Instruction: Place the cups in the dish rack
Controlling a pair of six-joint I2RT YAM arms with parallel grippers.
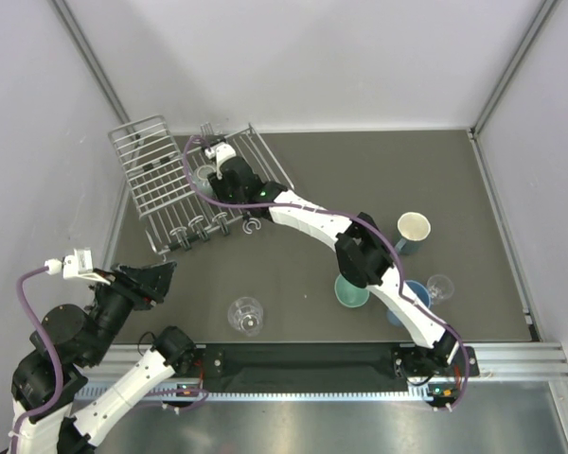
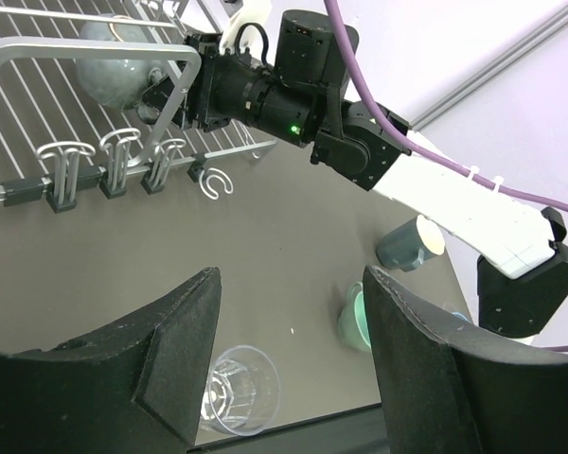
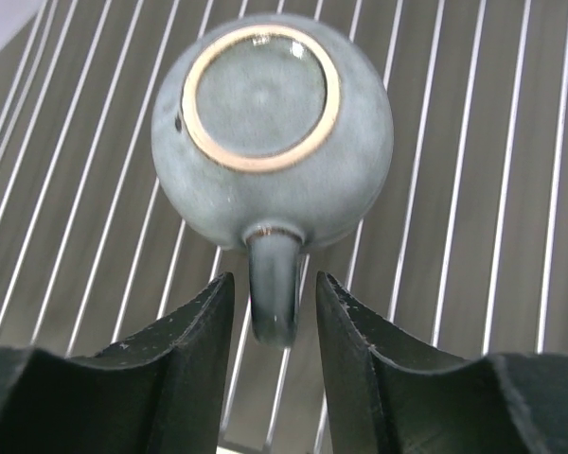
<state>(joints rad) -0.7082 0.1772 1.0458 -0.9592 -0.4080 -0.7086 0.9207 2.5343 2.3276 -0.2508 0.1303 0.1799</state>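
Note:
A grey-teal mug (image 3: 270, 123) lies upside down on the flat grid of the silver dish rack (image 3: 473, 189), its handle pointing at my right gripper (image 3: 275, 279). The jaws are open on either side of the handle, with a gap on both sides. From above, the right gripper (image 1: 213, 165) reaches over the dish rack (image 1: 161, 180). My left gripper (image 2: 290, 274) hangs open and empty above the table, to the left of a clear glass (image 2: 241, 388). On the table stand a mint-green mug (image 1: 350, 291), a cream cup (image 1: 413, 228), a blue tumbler (image 1: 415, 295) and a small clear glass (image 1: 439, 286).
Small hooks (image 2: 114, 161) line the rack's near edge, and one hook (image 1: 253, 227) there tips outward over the table. The right arm (image 1: 360, 251) stretches diagonally across the table. Walls enclose the left, back and right sides.

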